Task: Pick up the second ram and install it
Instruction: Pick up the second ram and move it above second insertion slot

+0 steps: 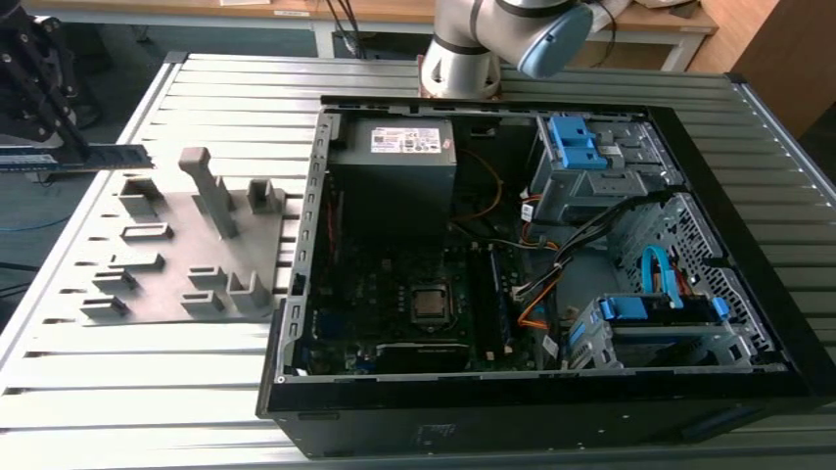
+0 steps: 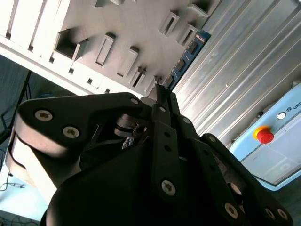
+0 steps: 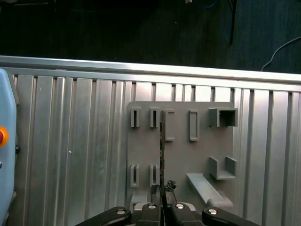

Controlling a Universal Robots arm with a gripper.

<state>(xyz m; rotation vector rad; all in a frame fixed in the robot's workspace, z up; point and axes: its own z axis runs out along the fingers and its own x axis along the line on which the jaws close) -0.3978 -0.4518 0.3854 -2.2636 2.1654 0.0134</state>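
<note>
Starting at the exterior view's left, I see the black gripper (image 1: 66, 149) clamped on the second ram (image 1: 117, 155), one thin flat stick held level above the ribbed metal surface (image 1: 235, 88). One matte grey plastic fixture (image 1: 157, 284) with upright posts follows, then one open black computer case (image 1: 523, 421).

Black gripper (image 1: 63, 152) is cut by the exterior view's left edge, so its upper body is out of frame. It covers part of the thin dark-blue second ram (image 1: 117, 155); the label print is too small to tell. In the first wrist view the ram (image 3: 162, 141) is edge-on, a thin dark line with its faces hidden. In the second wrist view the gripper housing hides most of it. Light-blue box with red button (image 2: 277, 141) is cut by the picture's edge. Grey robot arm (image 1: 510, 39) is cut at the exterior view's top.
</note>
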